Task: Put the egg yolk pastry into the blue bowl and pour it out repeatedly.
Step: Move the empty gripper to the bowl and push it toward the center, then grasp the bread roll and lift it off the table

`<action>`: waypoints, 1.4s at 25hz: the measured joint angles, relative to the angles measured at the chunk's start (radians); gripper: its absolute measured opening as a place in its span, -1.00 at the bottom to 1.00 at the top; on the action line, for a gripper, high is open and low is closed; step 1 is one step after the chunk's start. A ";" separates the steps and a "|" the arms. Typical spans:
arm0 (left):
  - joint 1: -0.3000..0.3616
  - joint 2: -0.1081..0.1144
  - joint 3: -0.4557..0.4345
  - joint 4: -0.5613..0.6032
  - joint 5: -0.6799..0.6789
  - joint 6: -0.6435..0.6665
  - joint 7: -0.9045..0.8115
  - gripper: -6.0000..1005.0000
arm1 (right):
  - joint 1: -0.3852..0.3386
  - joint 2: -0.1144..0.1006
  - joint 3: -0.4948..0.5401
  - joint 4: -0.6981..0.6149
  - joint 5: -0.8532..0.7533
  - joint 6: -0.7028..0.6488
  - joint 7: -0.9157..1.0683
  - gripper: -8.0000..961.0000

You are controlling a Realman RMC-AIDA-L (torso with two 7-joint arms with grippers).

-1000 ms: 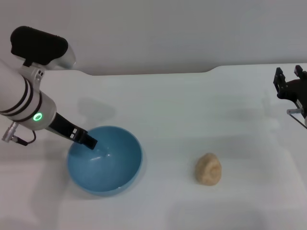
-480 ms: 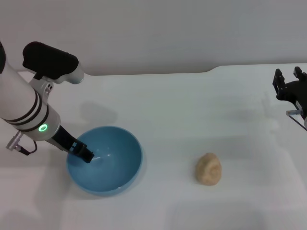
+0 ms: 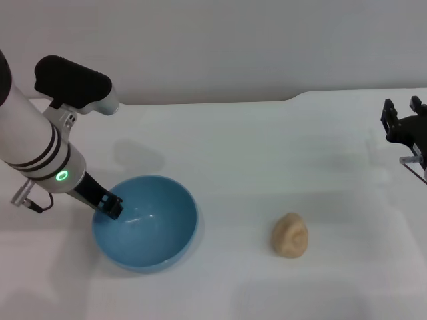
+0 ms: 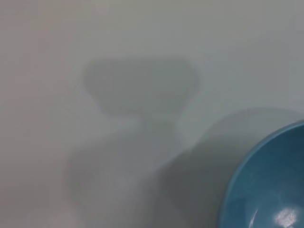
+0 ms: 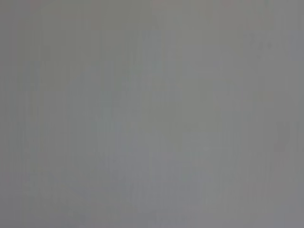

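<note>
The blue bowl (image 3: pixel 150 227) stands upright and empty on the white table, front left. Part of it also shows in the left wrist view (image 4: pixel 268 190). The egg yolk pastry (image 3: pixel 290 234) lies on the table to the right of the bowl, well apart from it. My left gripper (image 3: pixel 110 206) reaches down at the bowl's left rim; its dark tip lies over the rim's edge. My right gripper (image 3: pixel 402 115) is parked at the far right edge, above the table, open and empty. The right wrist view shows only plain grey surface.
The white table (image 3: pixel 267 153) has a back edge with a step near the right (image 3: pixel 297 97). My left arm's shadow (image 4: pixel 142 90) falls on the table behind the bowl.
My left gripper has moved down a little at the bowl's left rim, and the arm has swung slightly right. The bowl, the pastry and the right arm have not moved.
</note>
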 joint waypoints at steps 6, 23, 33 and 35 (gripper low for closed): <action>-0.004 0.000 0.002 -0.002 0.001 -0.004 0.001 -0.35 | -0.006 0.000 0.003 -0.019 0.000 0.000 0.020 -0.25; -0.005 0.002 0.001 -0.005 0.001 -0.017 0.001 -0.95 | -0.045 -0.119 0.097 -0.487 -0.332 0.288 0.321 -0.28; -0.017 0.000 0.002 -0.003 0.002 -0.021 0.002 -0.95 | -0.152 -0.135 0.483 -1.120 -0.578 1.273 0.304 -0.29; -0.018 0.000 0.002 -0.002 0.001 -0.022 0.002 -0.95 | -0.137 -0.121 0.567 -1.162 -0.478 1.454 0.159 -0.29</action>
